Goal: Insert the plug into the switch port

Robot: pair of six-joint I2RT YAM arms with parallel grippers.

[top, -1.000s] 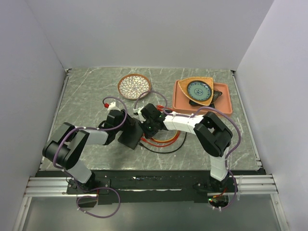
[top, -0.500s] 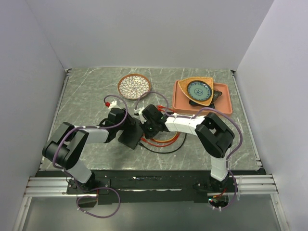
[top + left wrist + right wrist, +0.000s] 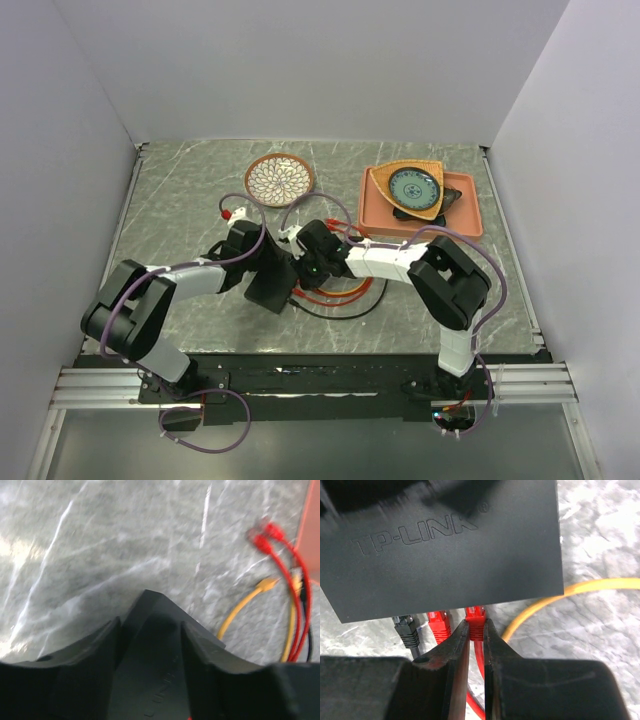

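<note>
The switch (image 3: 268,288) is a flat black box lying on the marble table between the two arms. In the left wrist view one corner of the switch (image 3: 150,655) sits between the fingers of my left gripper (image 3: 150,626), which lie close against both its sides. My right gripper (image 3: 476,626) is shut on a red plug (image 3: 476,615), and the plug's tip meets the port edge of the switch (image 3: 445,545). A second red plug (image 3: 439,622) and a black plug (image 3: 406,627) stand at that same edge to its left. From above, my right gripper (image 3: 303,272) touches the switch's right side.
Red, black and yellow cables (image 3: 340,293) coil on the table right of the switch, with loose red plugs (image 3: 263,537) and a yellow plug (image 3: 265,584). A wicker plate (image 3: 279,179) lies at the back. An orange tray (image 3: 470,215) holding a bowl (image 3: 412,186) sits back right.
My left arm has shifted, its wrist nudging up and right at the switch. The right gripper keeps the red plug at the switch's edge, having stayed in place.
</note>
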